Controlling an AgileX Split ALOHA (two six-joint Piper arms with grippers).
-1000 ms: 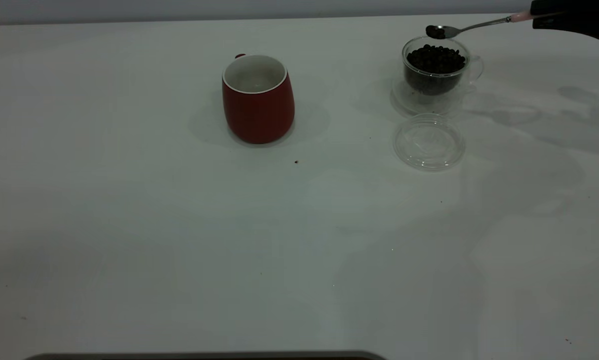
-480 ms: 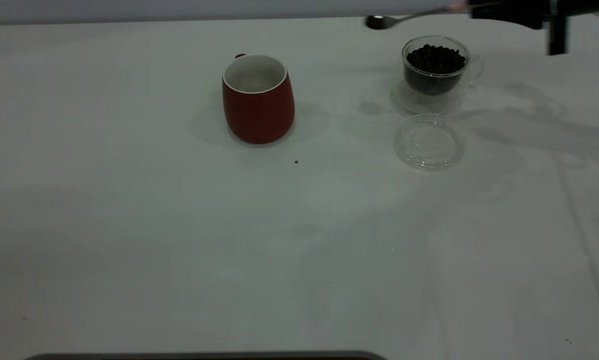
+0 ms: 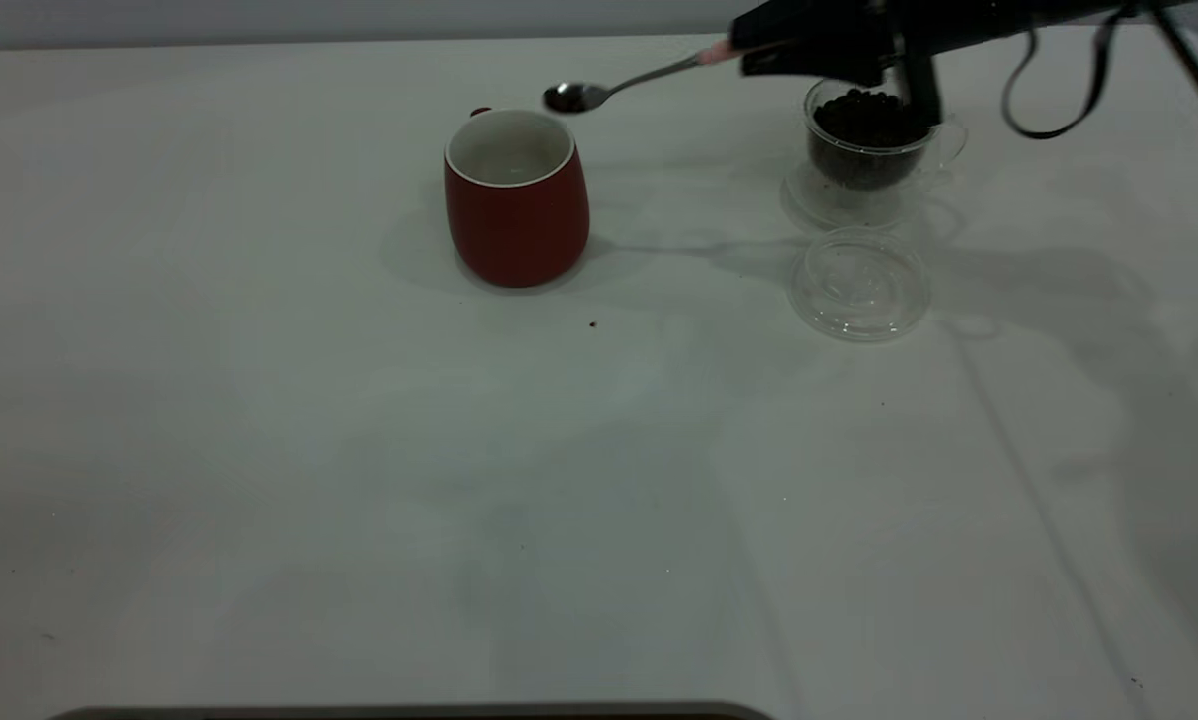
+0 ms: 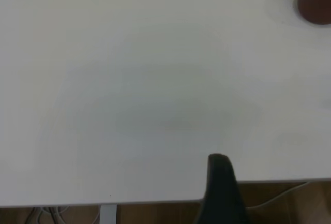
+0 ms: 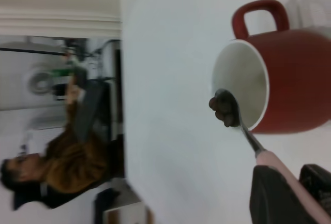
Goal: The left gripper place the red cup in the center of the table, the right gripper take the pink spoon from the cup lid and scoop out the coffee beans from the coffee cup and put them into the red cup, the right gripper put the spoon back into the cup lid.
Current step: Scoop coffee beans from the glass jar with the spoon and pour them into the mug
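A: Right claw (image 3: 749,50)?
B: Up over the far right part of the bench (image 3: 359,450), above the coffee cup (image 3: 871,140). Clamped on the pale pink handle of the pink spoon (image 3: 629,84), stem reaching out toward the red cup (image 3: 516,196).

A: Spoon bowl?
B: Just past the red cup's rim on the far right side, above the bench, apart from the cup. A few dark coffee beans (image 5: 221,110) heaped in it, seen from the right wrist, right at the mug's white mouth.

A: Red cup itself?
B: Upright near the middle of the bench toward the far edge, handle turned away from the exterior camera. White inside, nothing dark visible in it.

A: Coffee cup and cup lid (image 3: 858,283)?
B: Coffee cup upright at far right, loaded with beans to near the rim. Lid flat on the bench just in front of it, nothing lying in it.

A: Left claw (image 4: 220,182)?
B: Parked off at the bench's edge, well apart from everything. Only one dark finger in the left wrist view; opening impossible to tell.
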